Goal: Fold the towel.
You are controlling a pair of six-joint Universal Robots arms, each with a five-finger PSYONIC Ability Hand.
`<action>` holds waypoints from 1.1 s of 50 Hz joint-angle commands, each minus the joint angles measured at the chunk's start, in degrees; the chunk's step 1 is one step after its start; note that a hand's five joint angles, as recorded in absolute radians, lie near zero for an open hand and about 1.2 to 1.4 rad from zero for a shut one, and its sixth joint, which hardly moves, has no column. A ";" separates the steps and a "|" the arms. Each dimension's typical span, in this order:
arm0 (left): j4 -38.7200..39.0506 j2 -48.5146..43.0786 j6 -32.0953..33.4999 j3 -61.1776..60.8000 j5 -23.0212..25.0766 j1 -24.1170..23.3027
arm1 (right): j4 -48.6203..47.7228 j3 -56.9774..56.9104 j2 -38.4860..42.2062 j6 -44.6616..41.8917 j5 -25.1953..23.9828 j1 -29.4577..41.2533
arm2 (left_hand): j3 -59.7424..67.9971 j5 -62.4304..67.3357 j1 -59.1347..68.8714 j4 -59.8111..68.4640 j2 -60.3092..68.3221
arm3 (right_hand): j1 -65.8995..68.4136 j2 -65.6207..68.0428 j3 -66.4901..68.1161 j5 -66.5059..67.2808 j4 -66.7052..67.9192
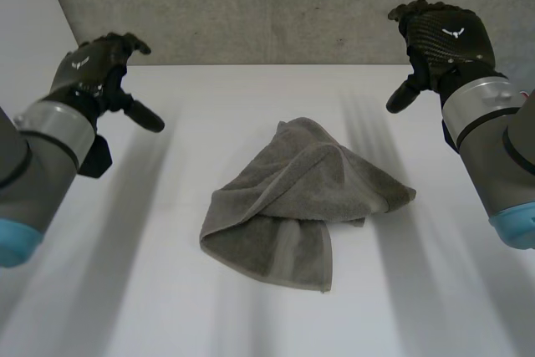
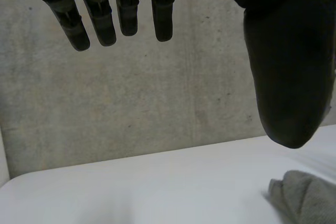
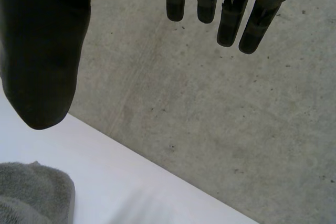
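A grey towel (image 1: pixel 301 198) lies crumpled in a loose heap in the middle of the white table (image 1: pixel 125 290). My left hand (image 1: pixel 96 68) hovers above the table's far left, well apart from the towel, fingers relaxed and holding nothing. My right hand (image 1: pixel 439 35) hovers at the far right, also open and empty. In the left wrist view my straight fingers (image 2: pixel 118 14) and thumb (image 2: pixel 286 77) hang apart, with a bit of the towel (image 2: pixel 304 198) below the thumb. The right wrist view has my fingers (image 3: pixel 231 11) spread from the thumb (image 3: pixel 44 61), above a towel edge (image 3: pixel 34 192).
A grey concrete wall (image 1: pixel 276 6) stands right behind the table's far edge. Bare table surface lies on all sides of the towel.
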 commanded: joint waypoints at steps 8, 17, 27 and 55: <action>-23.22 -3.52 -0.24 19.32 -0.63 -4.76 | 3.72 -1.48 1.19 -0.80 -1.72 -1.45 | -3.36 -2.27 -3.52 -3.73 -3.15 | -3.56 -3.99 -4.26 -3.29 -4.70; -23.13 -5.10 -0.15 17.65 -0.54 -6.96 | 18.85 -7.72 13.33 -6.17 -8.67 0.13 | -3.36 -2.27 -3.52 -3.73 -3.15 | -3.56 -3.99 -4.26 -3.29 -4.70; -23.75 -5.90 -0.06 18.62 -0.63 -6.96 | 13.50 -6.49 8.26 -2.65 -8.50 -0.04 | -3.36 -2.27 -3.52 -3.73 -3.15 | -3.56 -3.99 -4.26 -3.29 -4.70; -27.00 -1.15 6.97 20.73 -11.00 -6.87 | 17.27 -9.30 -8.03 2.71 -1.99 -5.05 | -3.36 -2.27 -3.52 -3.73 -3.15 | -3.56 -3.99 -4.26 -3.29 -4.70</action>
